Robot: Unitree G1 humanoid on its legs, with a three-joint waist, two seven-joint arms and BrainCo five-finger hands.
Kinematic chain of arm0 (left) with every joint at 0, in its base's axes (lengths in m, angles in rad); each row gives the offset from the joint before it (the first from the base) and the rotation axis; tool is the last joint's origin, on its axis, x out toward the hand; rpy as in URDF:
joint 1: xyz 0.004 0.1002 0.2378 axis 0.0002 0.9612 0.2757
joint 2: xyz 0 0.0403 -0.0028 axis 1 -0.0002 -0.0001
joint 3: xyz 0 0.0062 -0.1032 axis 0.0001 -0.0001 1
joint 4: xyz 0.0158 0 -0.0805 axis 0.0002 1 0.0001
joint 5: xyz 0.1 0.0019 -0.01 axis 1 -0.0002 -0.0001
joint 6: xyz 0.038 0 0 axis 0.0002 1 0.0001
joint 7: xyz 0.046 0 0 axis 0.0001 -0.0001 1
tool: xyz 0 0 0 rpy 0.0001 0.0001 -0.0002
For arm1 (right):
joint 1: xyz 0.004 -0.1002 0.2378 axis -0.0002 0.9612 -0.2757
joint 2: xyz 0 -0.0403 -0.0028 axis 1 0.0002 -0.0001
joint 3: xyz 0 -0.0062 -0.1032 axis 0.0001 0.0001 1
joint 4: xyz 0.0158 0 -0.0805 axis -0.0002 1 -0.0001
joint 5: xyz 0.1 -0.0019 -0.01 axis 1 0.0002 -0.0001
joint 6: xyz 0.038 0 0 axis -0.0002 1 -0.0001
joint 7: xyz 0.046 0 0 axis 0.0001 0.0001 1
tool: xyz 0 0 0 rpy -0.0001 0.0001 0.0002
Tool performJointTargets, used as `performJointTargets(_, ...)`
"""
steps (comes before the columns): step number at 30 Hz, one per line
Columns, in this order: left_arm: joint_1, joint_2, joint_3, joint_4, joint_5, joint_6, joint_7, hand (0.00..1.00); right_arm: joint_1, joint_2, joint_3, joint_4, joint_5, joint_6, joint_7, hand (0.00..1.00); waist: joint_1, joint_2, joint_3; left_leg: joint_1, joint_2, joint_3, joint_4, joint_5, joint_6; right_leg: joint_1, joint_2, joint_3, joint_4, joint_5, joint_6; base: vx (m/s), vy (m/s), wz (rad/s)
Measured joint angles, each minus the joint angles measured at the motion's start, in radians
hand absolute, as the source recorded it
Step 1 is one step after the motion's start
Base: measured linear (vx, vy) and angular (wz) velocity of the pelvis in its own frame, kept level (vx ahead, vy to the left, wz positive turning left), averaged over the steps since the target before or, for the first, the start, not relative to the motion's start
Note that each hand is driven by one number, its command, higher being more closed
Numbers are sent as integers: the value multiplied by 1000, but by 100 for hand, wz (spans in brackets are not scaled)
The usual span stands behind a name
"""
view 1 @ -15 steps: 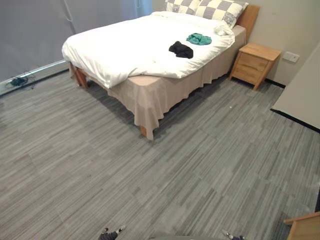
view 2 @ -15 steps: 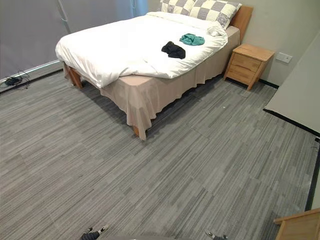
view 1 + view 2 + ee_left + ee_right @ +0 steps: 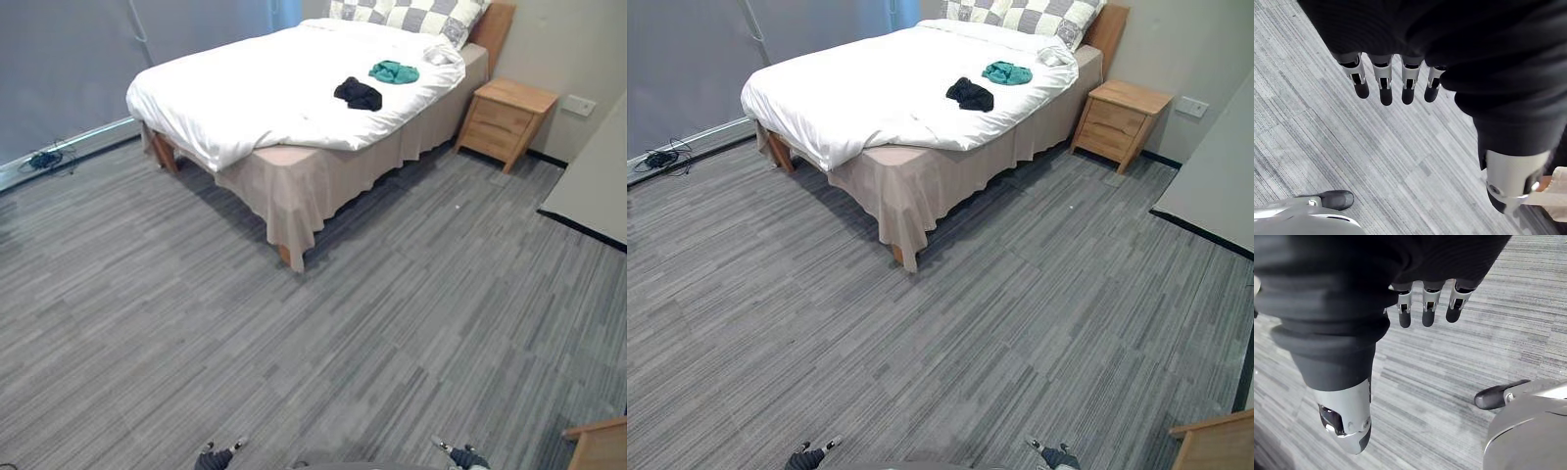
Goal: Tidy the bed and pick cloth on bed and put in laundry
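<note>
Task items: two loose garments lie on the bed [image 3: 294,98], on top of the white duvet [image 3: 216,83].
- The black cloth [image 3: 358,94] is crumpled on the half of the duvet toward the headboard [image 3: 498,27].
- The teal cloth [image 3: 394,71] lies just beyond it, nearer the checked pillows [image 3: 411,14]. The two cloths lie near each other but apart.

Bed condition: the duvet hangs over the foot corner and is rumpled there. A beige bed skirt [image 3: 313,191] drapes to the floor below it.

Surroundings: a wooden nightstand [image 3: 507,116] stands just beside the head of the bed, against the wall. A wall socket [image 3: 579,105] is mounted next to it. The floor [image 3: 294,333] is grey striped carpet. A corner of wooden furniture [image 3: 600,446] shows at the lower right of the left eye view.

Hand state:
- Left hand [image 3: 1385,85]: fingers straight and side by side, thumb [image 3: 1511,181] set apart, holding nothing, hanging above the carpet.
- Right hand [image 3: 1427,308]: same posture, fingers extended, thumb [image 3: 1347,416] apart, empty, above the carpet.

Both hands are well apart from the bed and from both cloths
</note>
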Motion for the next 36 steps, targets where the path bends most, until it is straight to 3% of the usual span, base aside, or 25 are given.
performJointTargets(25, -3, 7, -5, 3, 0, 0, 1, 0, -4, 11, 7, 7, -1, 1, -1, 0, 0, -11, 3, -6, 5, 12, 0, -3, 9, 13, 7, -1, -37, 11, -15, 2, -23, 0)
performJointTargets(36, -7, 12, -10, 2, -9, 0, 1, 0, -13, 19, 20, 6, -1, 4, -5, 0, 4, -14, 6, -45, 11, 49, 0, -20, 8, -52, 11, 32, -9, 0, -12, -14, -25, -10)
